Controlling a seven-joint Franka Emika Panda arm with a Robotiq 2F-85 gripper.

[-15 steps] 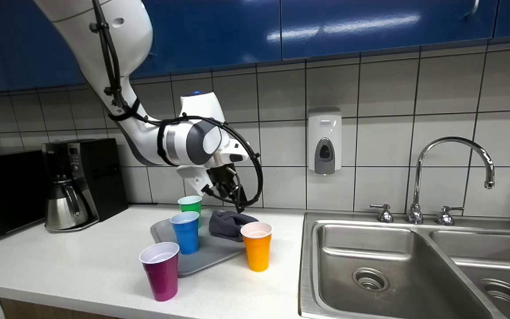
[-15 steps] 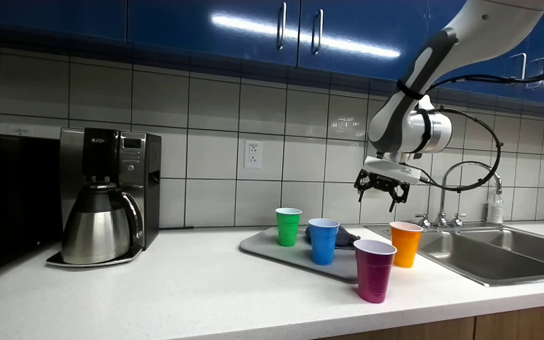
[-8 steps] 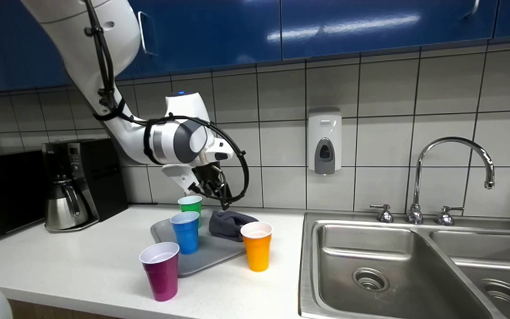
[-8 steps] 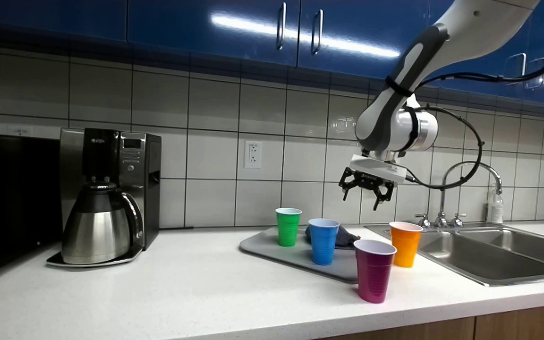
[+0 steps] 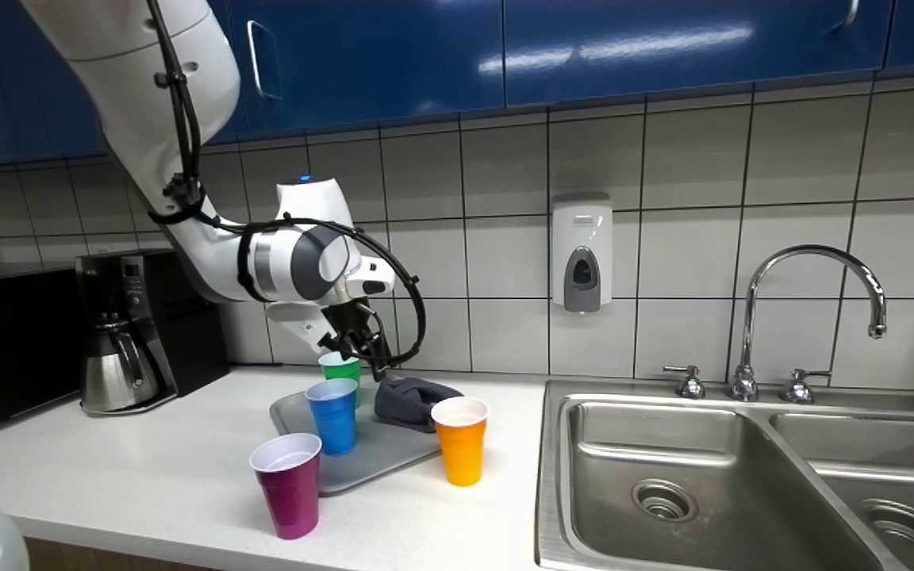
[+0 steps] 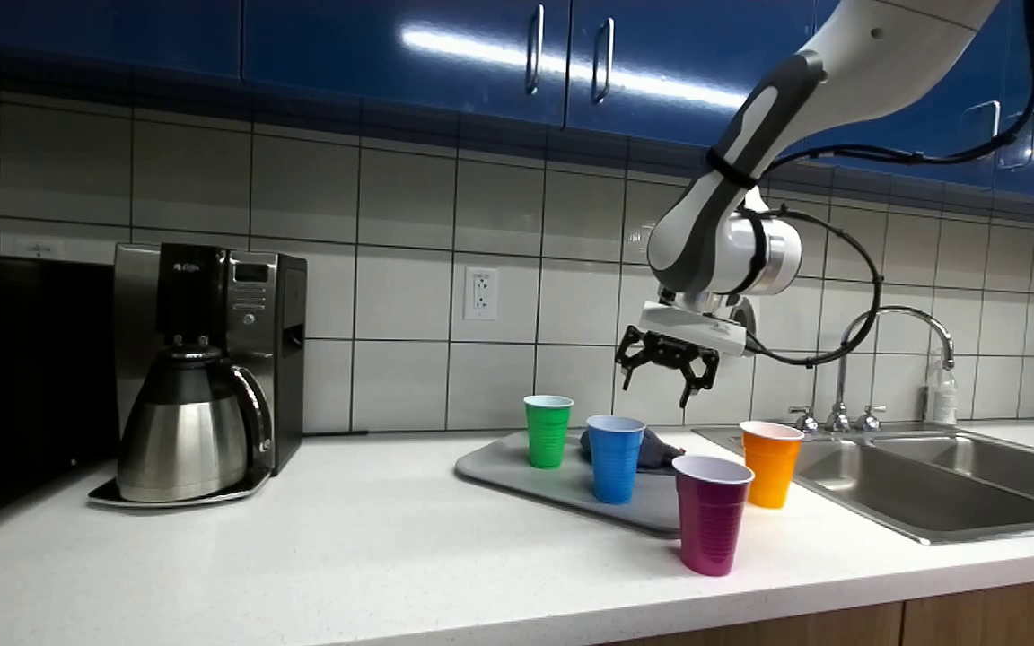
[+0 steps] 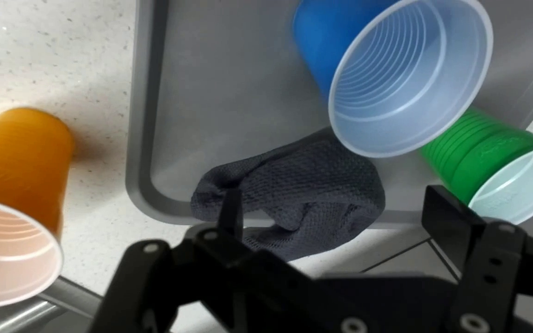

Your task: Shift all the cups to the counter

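While your black gripper (image 6: 655,396) hangs wide, empty above flat grey tray (image 6: 503,462), judge tapered blue plastic tumbler (image 6: 615,462) on tray light, slick, easily dented. Pinch softly mid-wall.

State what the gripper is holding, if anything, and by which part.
Nothing. The gripper hangs open in the air; the dark cloth seen past it in the wrist view lies below, ungripped.
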